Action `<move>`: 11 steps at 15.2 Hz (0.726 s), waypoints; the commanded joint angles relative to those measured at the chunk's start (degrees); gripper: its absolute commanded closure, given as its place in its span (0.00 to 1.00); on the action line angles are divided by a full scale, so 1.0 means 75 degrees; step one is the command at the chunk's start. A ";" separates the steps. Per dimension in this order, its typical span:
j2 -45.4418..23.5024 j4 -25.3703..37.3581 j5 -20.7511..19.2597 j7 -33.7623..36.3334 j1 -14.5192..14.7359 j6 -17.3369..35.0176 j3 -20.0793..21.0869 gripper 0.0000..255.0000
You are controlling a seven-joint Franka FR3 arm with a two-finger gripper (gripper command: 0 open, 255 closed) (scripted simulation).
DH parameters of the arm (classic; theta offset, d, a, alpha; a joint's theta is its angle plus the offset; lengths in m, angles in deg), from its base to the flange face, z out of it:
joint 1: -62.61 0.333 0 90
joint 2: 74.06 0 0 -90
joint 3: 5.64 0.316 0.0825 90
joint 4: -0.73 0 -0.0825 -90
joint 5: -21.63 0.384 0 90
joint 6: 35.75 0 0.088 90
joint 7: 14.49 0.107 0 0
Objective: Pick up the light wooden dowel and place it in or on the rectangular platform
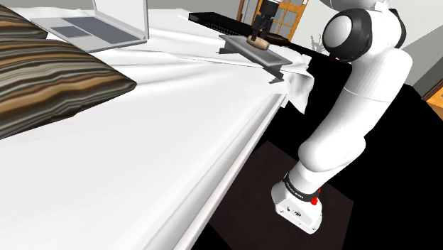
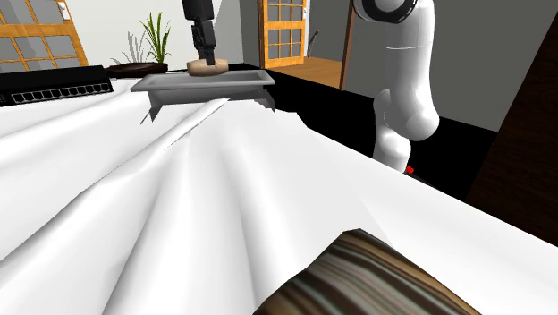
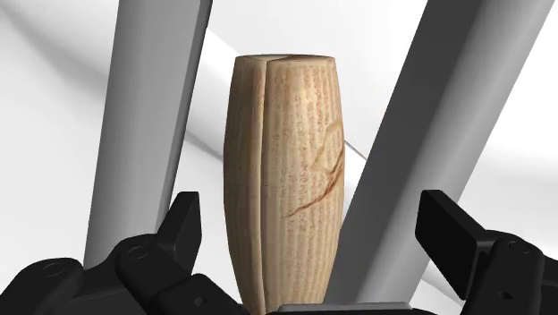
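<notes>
The light wooden dowel (image 3: pixel 286 179), a short barrel-shaped peg with fine grain and a reddish crack along one side, lies on its side on the grey rectangular platform (image 2: pixel 241 82). That puts it in the upper middle of the shoulder view and the upper left of the second exterior view. In the wrist view it lies between the two black fingers (image 3: pixel 183 234) with a gap on each side. Neither touches the wood, so the jaws stand wide apart and hold nothing. Two grey bars slant past the dowel, one on either side.

The all-black gripper (image 1: pixel 258 33) hangs straight over the dowel, with its tips down at the level of the wood. The platform rests on a rumpled white sheet (image 1: pixel 177 128) near the bed's far edge. Just beyond it lies a long flat black slab (image 2: pixel 54 85). An open grey laptop (image 1: pixel 106 21) sits at the shoulder view's upper left, and a brown striped pillow (image 1: pixel 50 78) lies below it at the left edge. The white arm (image 1: pixel 355 85) rises at the right.
</notes>
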 commanded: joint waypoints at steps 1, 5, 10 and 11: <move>-0.0240 0.0747 0.0045 -0.0015 -0.0055 -0.0515 -0.0024 0.00; -0.0597 0.1740 0.0116 -0.0018 -0.0135 -0.1156 -0.0045 0.00; -0.0597 0.1740 0.0116 -0.0018 -0.0135 -0.1156 -0.0045 0.00; -0.0595 0.1736 0.0116 -0.0018 -0.0135 -0.1153 -0.0045 0.00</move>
